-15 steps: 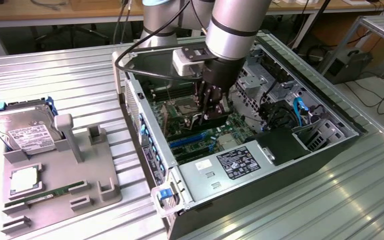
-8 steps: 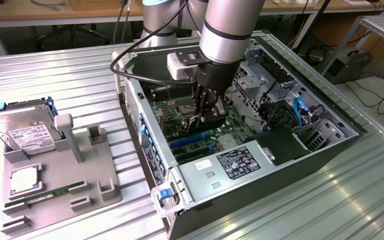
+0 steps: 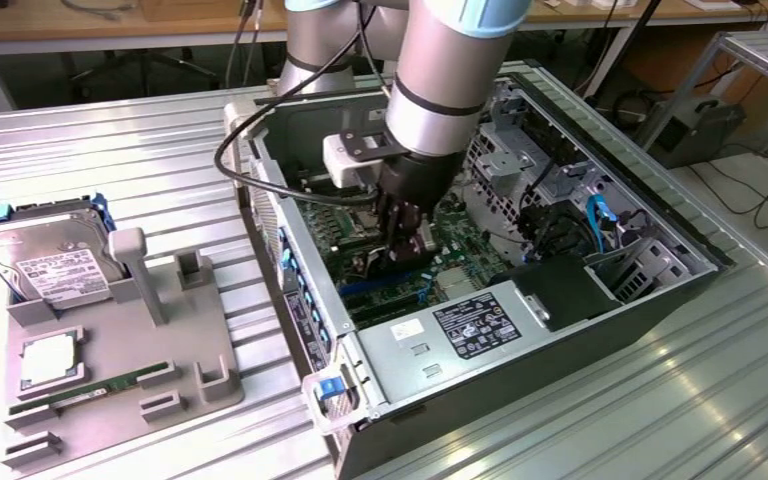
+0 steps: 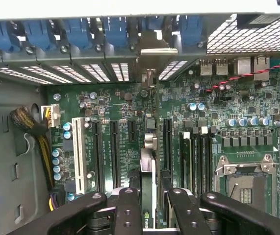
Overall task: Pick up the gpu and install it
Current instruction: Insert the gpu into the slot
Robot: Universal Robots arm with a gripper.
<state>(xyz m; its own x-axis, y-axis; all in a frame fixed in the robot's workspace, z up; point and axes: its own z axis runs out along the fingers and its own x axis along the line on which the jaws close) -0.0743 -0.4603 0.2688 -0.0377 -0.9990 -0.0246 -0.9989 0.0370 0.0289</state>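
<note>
Drive cage (image 3: 531, 160) and case wall (image 3: 284, 225) hem the open motherboard (image 3: 458, 240) bay.

- You can read one partial mark: on the gpu (image 4: 148, 196), held edge-on between the gripper (image 4: 149, 208) fingers, a small logo with the letters "nv".
- Labels on the hard drive (image 3: 48, 262) and the power supply (image 3: 475, 325) are too small for you to read.

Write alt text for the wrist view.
The gripper holds the gpu edge-on, standing over the slots of a green motherboard inside an open computer case. Blue clips line the case's rear slot openings beyond the card.
</note>
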